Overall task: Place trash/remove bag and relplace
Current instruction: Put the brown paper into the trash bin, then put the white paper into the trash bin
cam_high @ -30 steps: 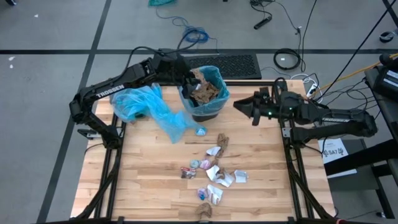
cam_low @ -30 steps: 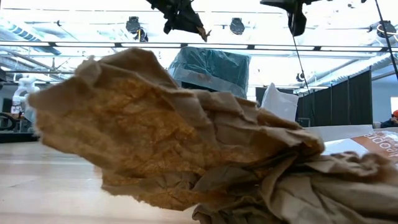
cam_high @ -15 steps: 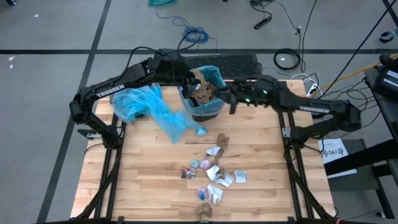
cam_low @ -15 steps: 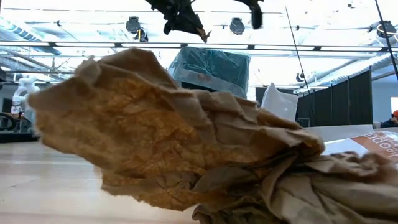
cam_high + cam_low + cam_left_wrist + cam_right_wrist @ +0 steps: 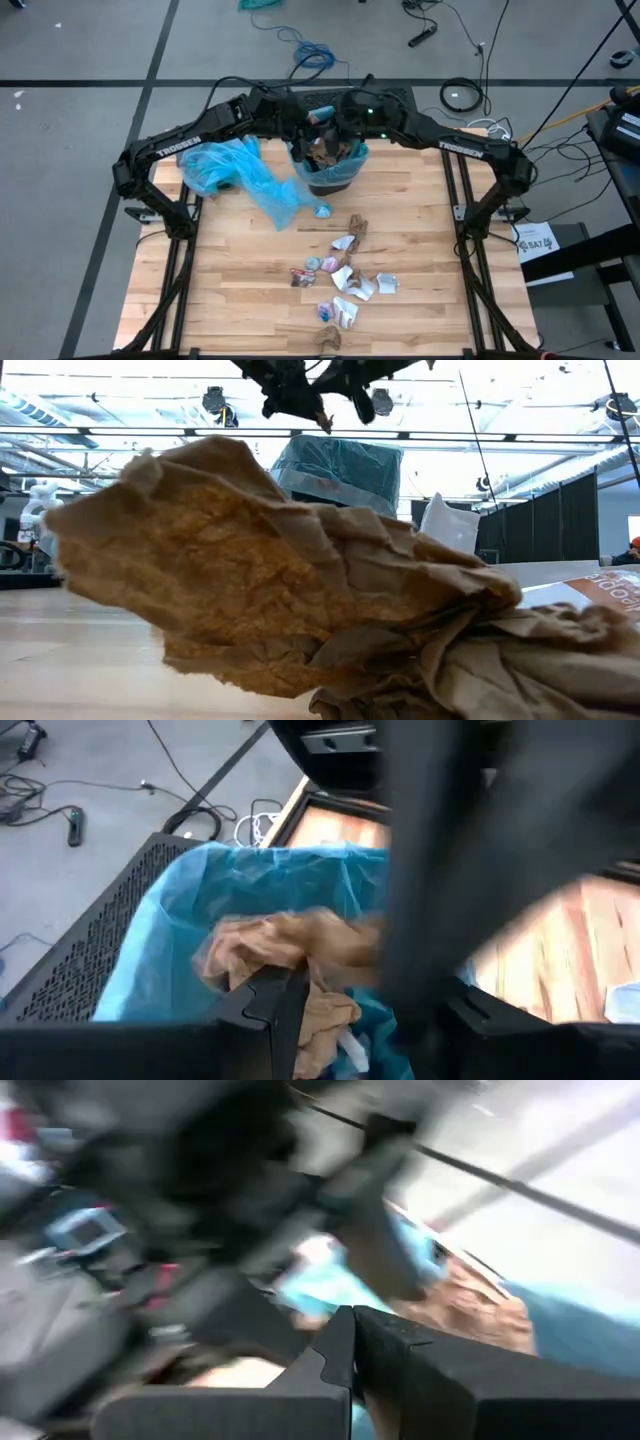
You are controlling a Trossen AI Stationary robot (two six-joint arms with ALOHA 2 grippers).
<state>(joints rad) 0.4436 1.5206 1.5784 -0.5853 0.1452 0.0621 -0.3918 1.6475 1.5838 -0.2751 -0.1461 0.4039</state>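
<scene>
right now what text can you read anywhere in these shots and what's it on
"TROSSEN" on the left arm, white letters along its link.
Lettering of the same kind on the right arm: also "TROSSEN".
White paper sheet beside the table's right edge: printed marks, too small to read.
Orange printed package at the low view's right edge: white letters cut off, not readable.

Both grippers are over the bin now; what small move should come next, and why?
Probably the right gripper, shut, presses down on the brown paper heaped above the bin rim. The left gripper sits at the rim, and more trash waits on the table.
</scene>
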